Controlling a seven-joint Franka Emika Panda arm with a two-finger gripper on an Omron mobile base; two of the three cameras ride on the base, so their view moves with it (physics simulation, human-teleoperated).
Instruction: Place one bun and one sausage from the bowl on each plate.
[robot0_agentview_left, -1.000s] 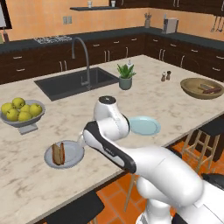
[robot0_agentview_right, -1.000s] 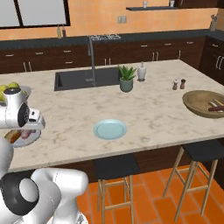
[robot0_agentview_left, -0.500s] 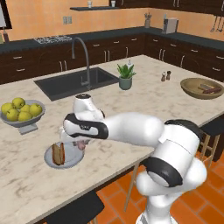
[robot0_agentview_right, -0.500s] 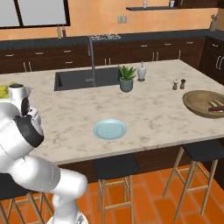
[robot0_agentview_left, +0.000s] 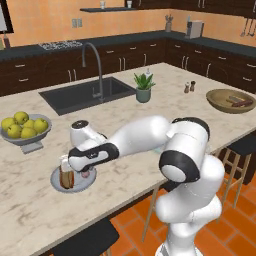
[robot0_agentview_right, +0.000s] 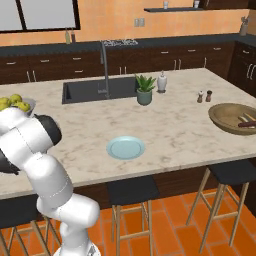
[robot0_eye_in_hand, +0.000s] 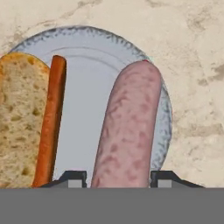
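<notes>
My gripper (robot0_eye_in_hand: 118, 178) hangs just over the left pale blue-grey plate (robot0_eye_in_hand: 83, 87), shut on a thick pinkish sausage (robot0_eye_in_hand: 129, 131) that lies between its fingertips (robot0_eye_in_hand: 72, 177). On that plate a tan bun (robot0_eye_in_hand: 19, 122) rests at the left, and the thin orange-brown piece against it is its other half. From the left base view the gripper (robot0_agentview_left: 82, 172) sits low over the same plate (robot0_agentview_left: 56, 182), beside the bun (robot0_agentview_left: 66, 176). A second plate (robot0_agentview_right: 125, 148) lies bare near the counter's front edge. The olive-brown bowl (robot0_agentview_left: 231, 100) (robot0_agentview_right: 235, 117) holds a bun and a dark red sausage at the far right.
A grey bowl of yellow-green apples (robot0_agentview_left: 25, 131) stands behind the left plate. The sink and tap (robot0_agentview_left: 92, 92), a potted plant (robot0_agentview_left: 143, 87) and salt and pepper shakers (robot0_agentview_left: 189, 87) lie further back. Stools (robot0_agentview_right: 132, 192) stand below the counter's front edge.
The arm has swung further left and stretched out over the counter. The gripper has come down low over the left plate with the pinkish sausage in it.
</notes>
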